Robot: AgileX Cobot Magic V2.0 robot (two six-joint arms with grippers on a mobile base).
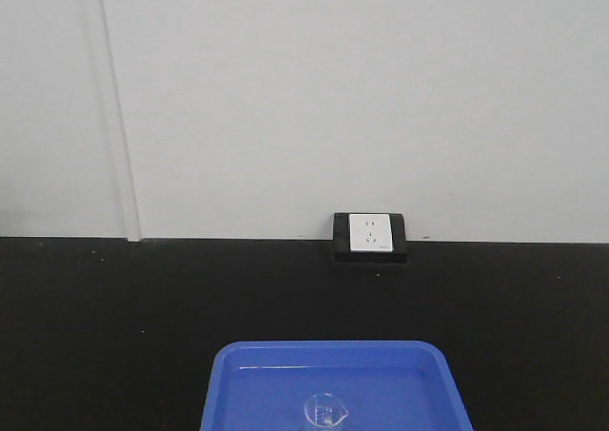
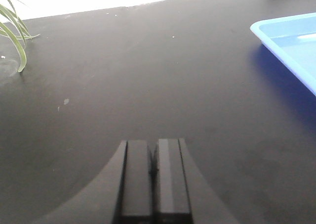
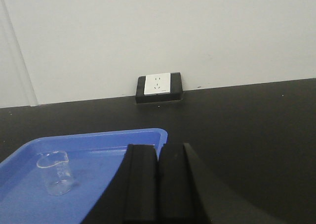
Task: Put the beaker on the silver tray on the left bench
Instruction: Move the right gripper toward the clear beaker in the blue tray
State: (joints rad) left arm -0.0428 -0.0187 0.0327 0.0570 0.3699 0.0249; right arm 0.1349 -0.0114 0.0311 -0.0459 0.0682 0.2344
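Black left hand (image 2: 153, 150); black right hand (image 3: 159, 152)

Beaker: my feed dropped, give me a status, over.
Left gripper, right gripper: jaws shut, empty. Beaker upright in blue tray, untouched. Silver tray not in view. Nothing seen blocking the beaker.

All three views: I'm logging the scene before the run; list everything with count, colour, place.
small clear glass beaker: one, clear, upright in the blue tray
large blue plastic tray: one, blue, on the bench
matte black bench top: one, black, under the tray
white wall socket in black housing: one, white, behind the tray
wall: one, pale grey, behind bench
thin plant leaves: few, green, left wrist view's left edge
left gripper: one, black, shut, over bare bench
right gripper: one, black, shut, near the tray
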